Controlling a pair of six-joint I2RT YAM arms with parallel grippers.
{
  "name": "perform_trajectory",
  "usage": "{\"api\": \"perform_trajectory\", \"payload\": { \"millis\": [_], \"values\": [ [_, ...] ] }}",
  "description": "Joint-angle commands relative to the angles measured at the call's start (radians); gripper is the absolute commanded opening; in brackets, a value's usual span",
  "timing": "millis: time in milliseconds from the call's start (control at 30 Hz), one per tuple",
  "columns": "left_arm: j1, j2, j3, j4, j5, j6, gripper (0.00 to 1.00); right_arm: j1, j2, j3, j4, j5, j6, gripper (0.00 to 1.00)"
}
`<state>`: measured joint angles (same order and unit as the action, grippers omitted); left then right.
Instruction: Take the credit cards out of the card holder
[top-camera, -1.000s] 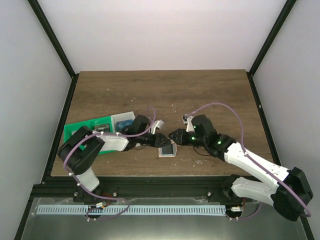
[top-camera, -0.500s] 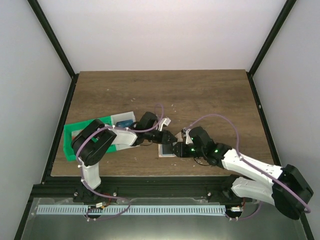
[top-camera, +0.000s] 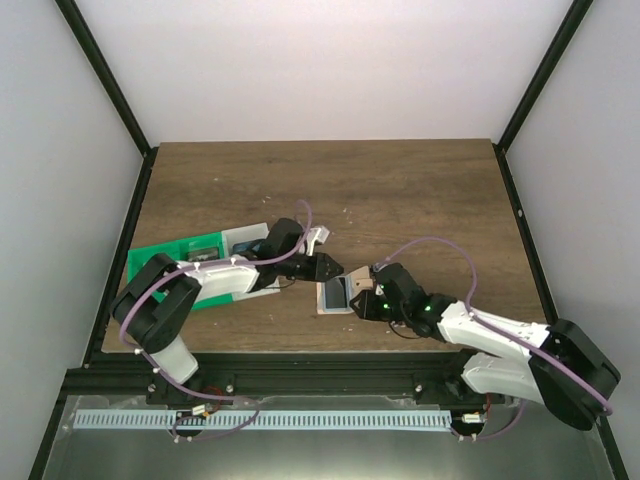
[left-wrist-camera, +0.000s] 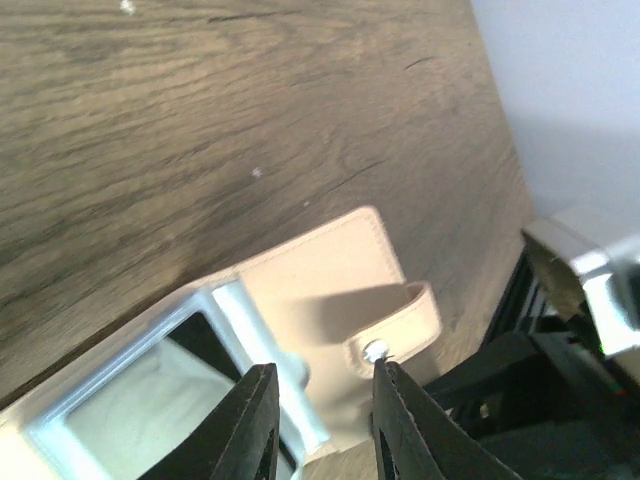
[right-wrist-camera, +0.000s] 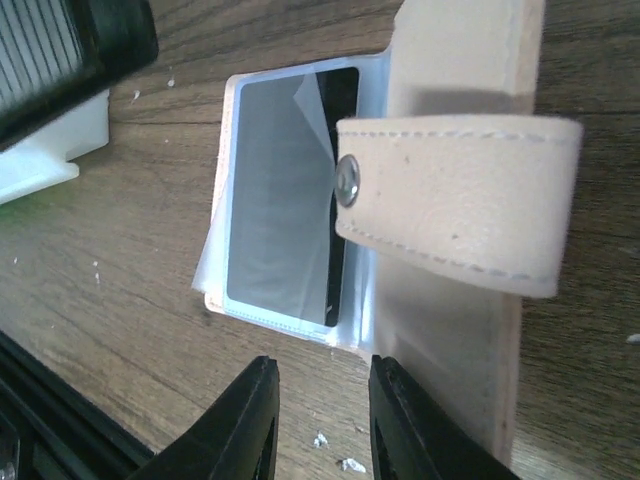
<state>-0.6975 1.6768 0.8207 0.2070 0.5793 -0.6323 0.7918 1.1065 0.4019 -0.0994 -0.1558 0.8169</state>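
A tan card holder (top-camera: 333, 298) lies open on the counter (top-camera: 400, 190) near the front edge. A card (right-wrist-camera: 285, 190) sits inside its clear sleeve, and the strap (right-wrist-camera: 460, 205) points toward the right arm. Both arms reach low toward the middle. Left fingers (top-camera: 332, 269) and right fingers (top-camera: 358, 293) flank it, slightly apart, gripping nothing.

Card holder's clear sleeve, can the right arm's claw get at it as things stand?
Probably yes: the right claw is open just short of the clear sleeve, with only bare table between them.
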Motion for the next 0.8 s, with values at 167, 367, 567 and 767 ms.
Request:
{"api": "perform_trajectory", "payload": {
  "millis": [167, 367, 567, 767],
  "values": [
    [0.002, -0.013, -0.097, -0.054, -0.041, 0.105, 0.30, -0.055, -0.001, -0.105, 0.090, 0.011, 0.120, 0.26],
    [0.002, 0.012, -0.107, -0.039, -0.040, 0.115, 0.30, -0.089, -0.004, -0.057, 0.068, -0.028, 0.088, 0.26],
    [0.001, 0.037, -0.106, -0.025, -0.037, 0.119, 0.24, -0.097, 0.012, 0.042, 0.053, -0.055, 0.020, 0.28],
    [0.002, 0.051, -0.113, -0.018, -0.034, 0.125, 0.22, -0.137, 0.126, 0.095, 0.107, -0.108, -0.040, 0.26]
  ]
}}
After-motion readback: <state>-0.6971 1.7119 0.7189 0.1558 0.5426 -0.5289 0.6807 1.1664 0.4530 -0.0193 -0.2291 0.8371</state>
